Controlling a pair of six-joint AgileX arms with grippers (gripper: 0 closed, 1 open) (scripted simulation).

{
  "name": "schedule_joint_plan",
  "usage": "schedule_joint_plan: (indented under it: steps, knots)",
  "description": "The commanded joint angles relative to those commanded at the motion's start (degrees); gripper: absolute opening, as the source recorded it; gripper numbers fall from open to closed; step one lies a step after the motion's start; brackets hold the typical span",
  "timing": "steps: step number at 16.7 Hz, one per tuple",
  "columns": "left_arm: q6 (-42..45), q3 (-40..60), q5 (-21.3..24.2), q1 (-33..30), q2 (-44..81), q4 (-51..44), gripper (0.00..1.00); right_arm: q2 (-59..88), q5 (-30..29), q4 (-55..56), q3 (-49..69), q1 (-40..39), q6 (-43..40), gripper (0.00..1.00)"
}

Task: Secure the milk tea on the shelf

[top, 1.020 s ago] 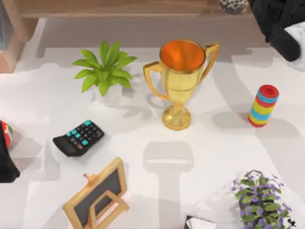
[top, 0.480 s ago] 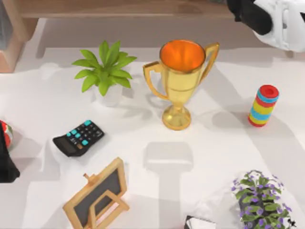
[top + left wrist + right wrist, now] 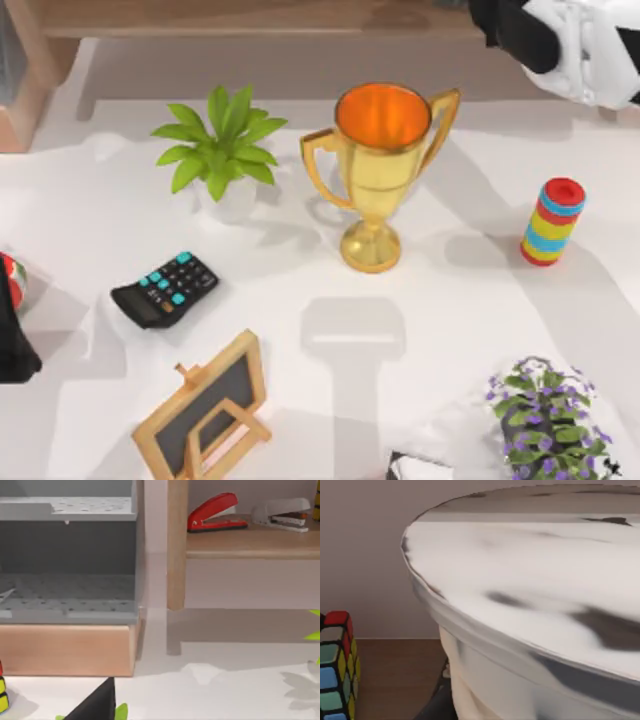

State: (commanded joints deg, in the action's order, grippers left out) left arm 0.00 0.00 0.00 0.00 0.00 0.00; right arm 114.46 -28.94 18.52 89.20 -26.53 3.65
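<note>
- The right arm (image 3: pixel 575 45) reaches in at about one o'clock of the table, over the far edge where the shelf (image 3: pixel 250 18) runs.
- Up close in the right wrist view, a big white lidded cup with dark smudges, the milk tea (image 3: pixel 530 615), sits right against the camera, above the brown shelf board (image 3: pixel 395 680).
- I cannot tell whether the right gripper's fingers are spread or pinching the cup.
- A colourful puzzle cube (image 3: pixel 335 665) rests on that same board, just beside the cup.
- The left arm (image 3: pixel 15 345) stays parked at nine o'clock, at the table's edge; its pincer's state I cannot tell either.
- The left wrist view looks at the shelf's wooden upright (image 3: pixel 177 545), with a red stapler (image 3: pixel 215 512) and a grey stapler (image 3: pixel 280 514) lying on the board.
- On the white table (image 3: pixel 450 320), a gold trophy (image 3: pixel 380 170) stands near the centre, a green plant (image 3: pixel 220 150) at ten o'clock, a calculator (image 3: pixel 165 290) at eight, a small chalkboard (image 3: pixel 205 410) at seven, a striped cylinder (image 3: pixel 552 222) at three, and a purple-flowered plant (image 3: pixel 550 420) at five.
</note>
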Motion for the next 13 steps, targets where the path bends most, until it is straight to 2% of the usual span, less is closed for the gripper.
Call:
schedule_joint_plan:
  steps: [10,13]
  knots:
    - [0.0,0.0,0.0,0.0,0.0,0.0,1.0,7.16,1.56,2.33,4.92,1.56,-0.47,0.0]
    - [0.0,0.0,0.0,0.0,0.0,0.0,1.0,7.16,1.56,2.33,4.92,1.56,-0.47,0.23]
